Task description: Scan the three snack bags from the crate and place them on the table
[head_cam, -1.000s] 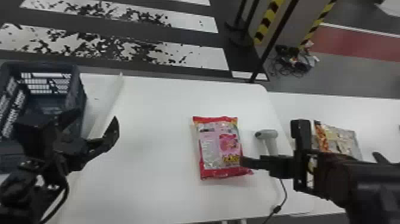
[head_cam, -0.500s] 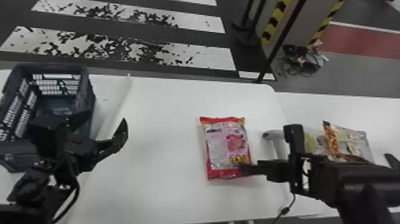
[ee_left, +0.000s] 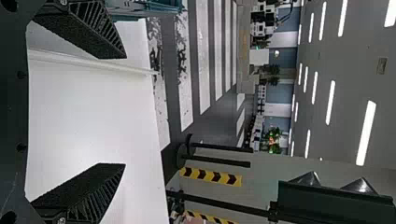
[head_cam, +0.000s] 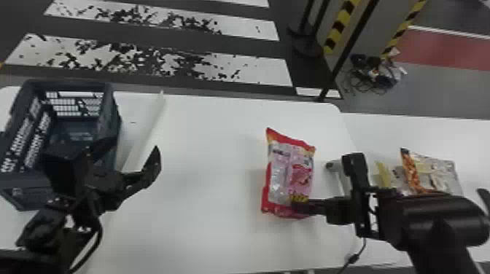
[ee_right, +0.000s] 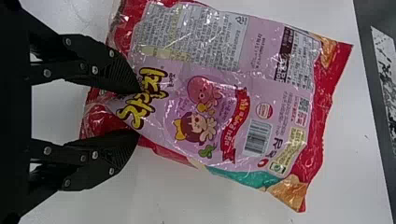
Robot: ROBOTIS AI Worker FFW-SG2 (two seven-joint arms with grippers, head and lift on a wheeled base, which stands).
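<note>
Checking head view: snack bag (head_cam: 290,175) sits toward the bench's (head_cam: 204,164) right edge. Left wrist view: we mark left gripper (ee_left: 125,110) spread, holding nothing. Right wrist view: right gripper (ee_right: 139,113) pinches the bag's bunched end. Probably light, soft, slippery film, crushable contents; we'd grip that end gently.

We believe this is a big indoor hall, perhaps a lab or a test space — we cannot say surely which. We see rows of long ceiling lights (ee_left: 366,133), a dark floor painted with worn white stripes (head_cam: 269,74) like a street crossing, yellow-and-black warning bands (ee_left: 211,176), a heap of cables (head_cam: 379,74) and, farther away, green plants (ee_left: 272,135).
</note>
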